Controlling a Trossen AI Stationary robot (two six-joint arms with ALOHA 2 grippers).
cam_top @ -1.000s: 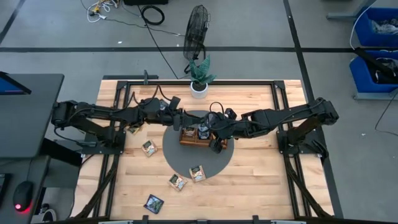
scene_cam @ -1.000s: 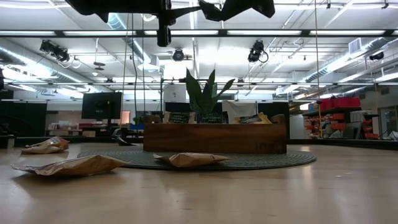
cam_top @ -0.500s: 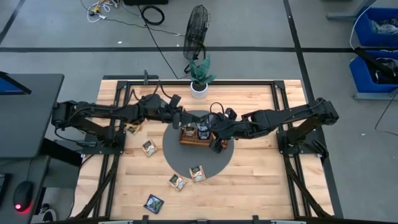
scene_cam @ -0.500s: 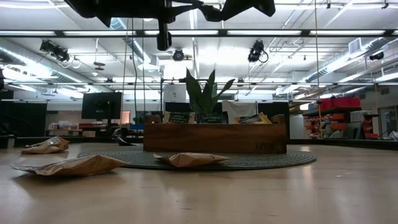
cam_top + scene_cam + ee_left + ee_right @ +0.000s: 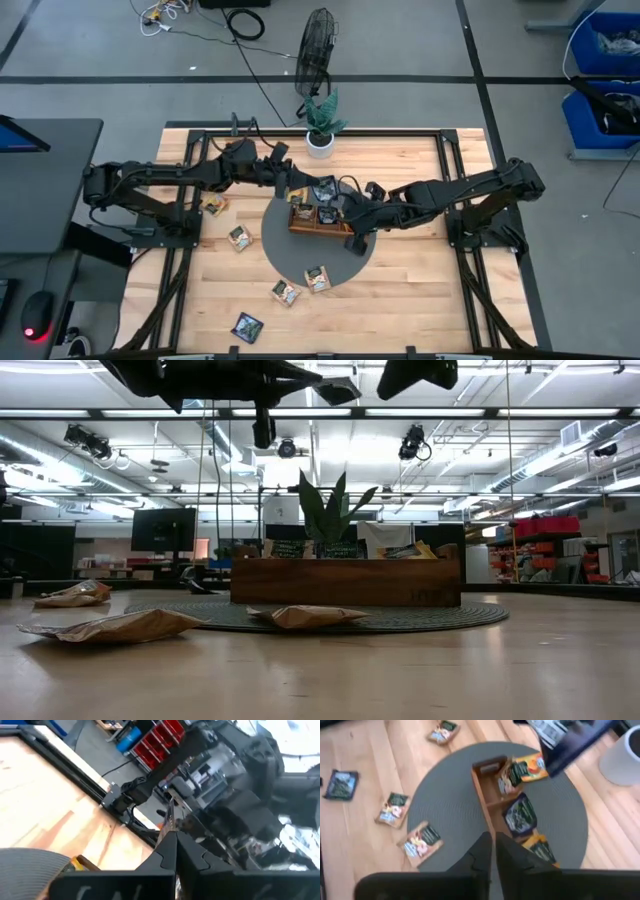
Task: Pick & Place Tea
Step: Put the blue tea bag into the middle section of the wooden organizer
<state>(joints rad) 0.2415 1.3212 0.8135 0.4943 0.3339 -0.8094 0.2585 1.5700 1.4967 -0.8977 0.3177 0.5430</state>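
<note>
Left end effector (image 5: 291, 184), closed on a dark blue tea sachet, above wooden tray (image 5: 300, 226) holding tea sachets (image 5: 324, 192).

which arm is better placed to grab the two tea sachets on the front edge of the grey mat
Right, probably. The right gripper hangs over the round grey mat just in front of the brown wooden tray, nearer the sachets and. The left gripper sits behind the tray, jaws shut.

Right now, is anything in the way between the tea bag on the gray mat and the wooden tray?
Nothing visible is. The tea bag lies at the mat's edge, and only bare gray mat lies between it and the wooden tray.
</note>
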